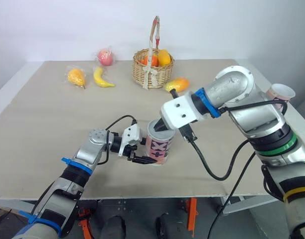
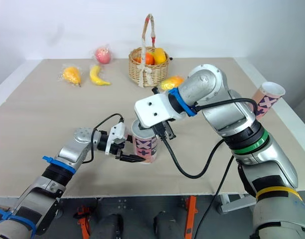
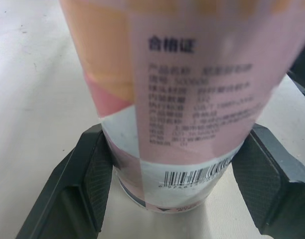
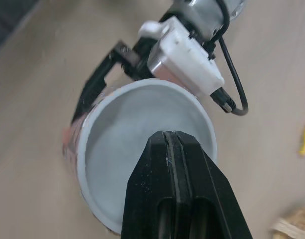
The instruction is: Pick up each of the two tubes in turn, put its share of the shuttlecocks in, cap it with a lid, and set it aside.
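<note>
The left pincer (image 1: 144,160) is clenched on the tube (image 1: 159,144), one black finger (image 3: 85,184) pressed against each side of its lower part, just above the barcode. The tube, pink and white with printed lettering, sits roughly upright near the front middle of the table (image 1: 38,124), its open mouth turned upward. Whether its base rests on the table or hangs just over it cannot be told.

Far back on the left of the table lie a bagged yellow fruit (image 1: 76,76), a banana (image 1: 102,78) just beside it, and a red and yellow fruit (image 1: 105,57) behind them. Further right stands a wicker basket (image 1: 152,72) with a tall handle, holding orange and yellow fruit, and an orange-yellow fruit (image 1: 176,84) lies just beside it.

The right pincer (image 4: 168,142) reaches in from the right over the tube, its two fingers pressed flat together with nothing seen between them. Its tips hang at the tube's white rim, over the pale grey inside.

At the far right edge of the table a second tube (image 2: 268,97), with the same pink pattern, stands upright with its open mouth up, well apart from the first.
</note>
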Tool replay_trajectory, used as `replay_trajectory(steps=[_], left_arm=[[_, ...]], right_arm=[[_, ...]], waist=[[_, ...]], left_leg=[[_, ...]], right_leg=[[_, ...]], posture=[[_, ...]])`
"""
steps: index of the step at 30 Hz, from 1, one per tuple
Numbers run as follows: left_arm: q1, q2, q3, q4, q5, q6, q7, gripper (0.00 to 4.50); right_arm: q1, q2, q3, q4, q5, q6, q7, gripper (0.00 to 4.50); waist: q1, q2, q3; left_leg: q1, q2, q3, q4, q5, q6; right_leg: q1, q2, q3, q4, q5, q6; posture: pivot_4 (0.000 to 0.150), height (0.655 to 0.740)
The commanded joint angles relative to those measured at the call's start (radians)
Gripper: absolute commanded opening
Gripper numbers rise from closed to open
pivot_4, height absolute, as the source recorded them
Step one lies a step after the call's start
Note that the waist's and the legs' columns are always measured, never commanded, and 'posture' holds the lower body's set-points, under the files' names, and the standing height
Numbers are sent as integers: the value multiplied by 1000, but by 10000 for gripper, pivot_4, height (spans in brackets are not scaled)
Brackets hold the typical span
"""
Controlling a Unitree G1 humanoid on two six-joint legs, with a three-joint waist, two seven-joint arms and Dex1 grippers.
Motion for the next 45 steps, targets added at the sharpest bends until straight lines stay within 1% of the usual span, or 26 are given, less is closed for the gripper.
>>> replay_trajectory(steps=[1,4,5,7,8,9,13,14,16,17,21,22,23,24,26,28,31,35,38,41,43,45], left_arm=[[7,20,5,4,16,6,1,32631],[9,17,5,4,13,2,-3,32631],[10,16,5,4,11,2,-4,32631],[11,13,5,3,8,1,-4,32631],[12,12,4,4,7,1,-4,32631],[12,9,5,4,6,1,-4,32631],[12,5,5,6,4,-1,-7,32631],[11,4,6,5,3,0,-8,32631],[4,-5,14,-2,-14,9,-13,32631],[1,-9,18,-5,-20,11,-14,32631],[-9,-19,29,-7,-31,18,-6,32631],[-13,-24,36,-7,-35,22,-1,39135],[-18,-32,46,-10,-47,31,4,42563],[-22,-37,56,-16,-58,33,4,44482],[-26,-36,75,-31,-75,35,-6,44482],[-22,-13,86,-53,-90,45,-26,44482],[-5,29,120,-105,-122,70,-43,44482],[50,124,157,-210,-181,157,-83,44482],[117,255,200,-304,-220,244,-119,44482],[168,344,267,-369,-289,335,-116,44482],[199,388,313,-410,-337,384,-114,44482],[224,408,356,-443,-373,404,-102,44482]], right_arm=[[32,15,25,74,-12,23,19,496],[-47,44,-115,105,116,163,10,496],[-69,44,-156,115,157,220,9,5042],[-82,13,-217,110,217,296,13,10120],[-75,-11,-243,100,238,326,14,15122],[-53,-44,-269,80,256,344,17,19103],[74,-174,-370,-28,333,413,14,40377],[99,-193,-391,-45,347,430,1,44720],[209,-233,-476,-86,377,459,-43,44720],[266,-245,-516,-104,385,470,-73,44720],[422,-215,-630,-193,460,518,-189,44720],[463,-208,-644,-218,464,504,-211,45000],[507,-204,-651,-238,463,495,-232,45000],[542,-194,-659,-254,471,494,-254,45000],[617,-174,-680,-285,511,501,-272,45000],[685,-172,-677,-300,536,509,-275,45000],[777,-191,-612,-303,491,461,-281,45000],[817,-186,-548,-306,459,414,-305,45000],[809,-153,-496,-289,447,382,-327,45000],[784,-120,-446,-254,423,354,-350,45000],[768,-100,-422,-237,411,336,-360,45000],[753,-79,-408,-227,418,333,-367,45000]], waist=[[-1,-2,-2],[-1,-1,-2],[0,-1,-1],[0,0,-1],[1,0,-1],[3,0,-1],[13,-1,-1],[13,0,-1],[14,1,0],[14,1,0],[17,2,1],[17,3,1],[15,3,1],[15,3,2],[14,2,2],[14,2,3],[13,2,4],[4,3,5],[-5,1,7],[-4,0,12],[-2,-1,15],[2,-1,16]], left_leg=[[1,0,0,-1,-1,-1],[0,0,1,-1,0,0],[-1,1,2,-1,0,0],[-6,1,4,-1,1,1],[-7,1,4,-1,1,1],[-8,1,4,-1,1,1],[-14,-1,-1,-1,-6,-2],[-14,-2,-1,-1,-8,-2],[-14,-2,0,-1,-10,1],[-14,-3,-1,-1,-11,1],[-15,-3,-2,1,-11,2],[-15,-3,-2,1,-11,2],[-15,-3,-2,1,-11,2],[-15,-3,-2,2,-11,2],[-16,-3,-2,2,-11,2],[-16,-3,-3,2,-11,2],[-17,-3,-2,2,-11,1],[-16,-2,-3,1,-11,1],[-16,-2,-3,1,-12,1],[-16,0,-4,1,-12,1],[-16,1,-4,1,-12,1],[-16,0,-4,1,-12,1]], right_leg=[[0,0,0,0,-1,-2],[1,-2,0,0,-1,-2],[0,-2,0,0,-1,-3],[-4,-3,0,0,3,-1],[-5,-3,0,0,4,-1],[-6,-2,0,0,4,-1],[-7,-1,-1,0,-2,5],[-7,-1,0,0,-3,4],[-7,-1,1,0,-3,4],[-7,-1,0,0,-6,7],[-6,-1,0,0,-6,8],[-6,-1,0,0,-5,8],[-6,-1,0,0,-5,9],[-6,-1,0,0,-5,9],[-6,-1,0,0,-5,9],[-6,-1,0,-1,-5,9],[-7,0,0,-1,-6,9],[-7,0,0,-1,-7,9],[-7,0,0,-1,-7,9],[-7,1,-2,0,-7,7],[-7,1,-2,0,-7,6],[-7,1,-3,0,-7,6]], posture=[[1500,7400],[1500,7400],[1500,7400],[1500,7400],[1500,7400],[1500,7400],[1500,7400],[1500,7400],[1500,7400],[1500,7400],[1500,7400],[1500,7400],[1500,7400],[1500,7400],[1500,7400],[1500,7400],[1500,7400],[1500,7400],[1500,7400],[1500,7400],[1500,7400],[1500,7400]])
